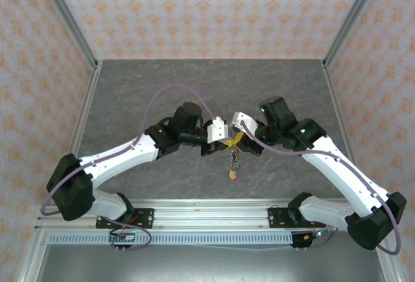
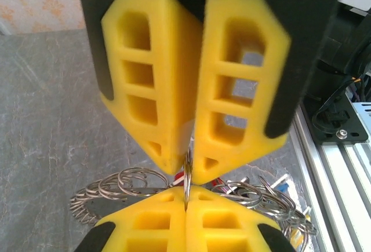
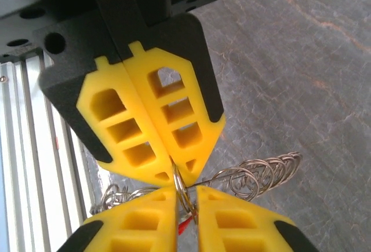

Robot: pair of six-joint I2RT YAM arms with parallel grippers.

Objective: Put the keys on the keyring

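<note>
Two arms meet mid-scene above a grey stone-look surface [image 1: 162, 81], patterned walls on three sides, metal rail along the near edge. Left gripper [image 2: 186, 174] jaws pinched on the keyring [image 2: 188, 176]; right gripper [image 3: 184, 203] jaws narrowly parted around its wire. Keys [image 1: 233, 165] dangle below, colours blurred

Above the middle of the table [image 1: 130, 94], the left gripper [image 1: 224, 133] and right gripper [image 1: 235, 131] meet tip to tip on the keyring [image 2: 187, 176], the left from the left, with the keys [image 1: 234, 163] hanging just below.
</note>
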